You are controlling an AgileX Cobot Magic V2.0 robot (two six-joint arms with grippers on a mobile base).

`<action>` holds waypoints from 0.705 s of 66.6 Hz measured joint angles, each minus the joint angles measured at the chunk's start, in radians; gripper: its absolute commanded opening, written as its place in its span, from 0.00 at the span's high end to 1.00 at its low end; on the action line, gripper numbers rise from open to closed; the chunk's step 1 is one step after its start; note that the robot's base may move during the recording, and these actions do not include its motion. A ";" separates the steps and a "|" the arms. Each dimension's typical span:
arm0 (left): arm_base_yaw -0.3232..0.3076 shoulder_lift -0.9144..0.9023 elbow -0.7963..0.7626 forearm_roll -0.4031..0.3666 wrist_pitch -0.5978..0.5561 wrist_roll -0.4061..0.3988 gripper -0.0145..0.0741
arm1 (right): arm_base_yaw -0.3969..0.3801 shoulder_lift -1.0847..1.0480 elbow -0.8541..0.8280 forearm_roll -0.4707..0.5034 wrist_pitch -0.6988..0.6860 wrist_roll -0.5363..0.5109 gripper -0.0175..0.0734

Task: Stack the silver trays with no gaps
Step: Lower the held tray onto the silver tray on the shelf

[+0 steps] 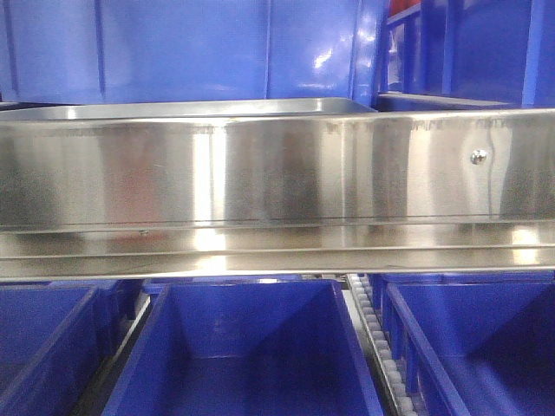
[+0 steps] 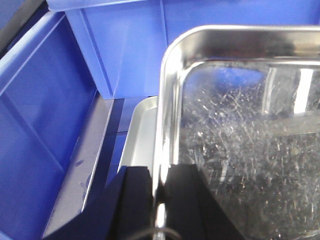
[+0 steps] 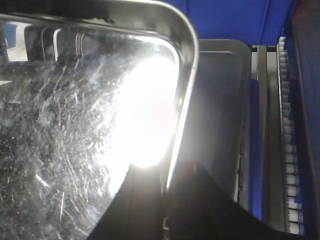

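We hold the upper tray (image 2: 240, 150) by both side rims, with the left pincer (image 2: 159, 186) and right pincer (image 3: 167, 184) each clamped on it. It sits over the lower tray (image 3: 220, 110), apparently offset and not nested. Left to do: align, lower, seat flush, release.

Left gripper (image 2: 159, 172): two matte black wedge-shaped fingers (image 2: 134, 200) at 6 o'clock, with a thin dark cable loop (image 2: 156, 233) beneath. Right gripper (image 3: 165, 170): same black angular fingers, 6 o'clock.
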State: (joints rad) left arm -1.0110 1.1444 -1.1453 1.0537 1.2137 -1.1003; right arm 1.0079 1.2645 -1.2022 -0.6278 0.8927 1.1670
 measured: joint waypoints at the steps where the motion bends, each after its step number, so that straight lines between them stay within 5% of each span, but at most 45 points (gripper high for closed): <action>1: 0.000 0.000 0.000 0.000 0.000 0.000 0.85 | 0.000 0.000 0.000 0.000 0.000 0.000 0.82; 18: 0.004 0.000 -0.004 -0.009 -0.012 0.000 0.85 | 0.000 0.000 -0.006 0.000 0.016 0.000 0.82; 34: 0.137 0.002 -0.042 -0.202 -0.133 0.064 0.85 | -0.061 0.064 -0.111 0.010 0.068 -0.055 0.82; 47: 0.289 0.032 -0.045 -0.394 -0.232 0.179 0.85 | -0.166 0.163 -0.217 0.135 0.066 -0.197 0.82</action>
State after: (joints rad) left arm -0.7224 1.1764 -1.1901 0.6597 0.9821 -0.9217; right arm 0.8420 1.4278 -1.4196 -0.4927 0.9589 0.9698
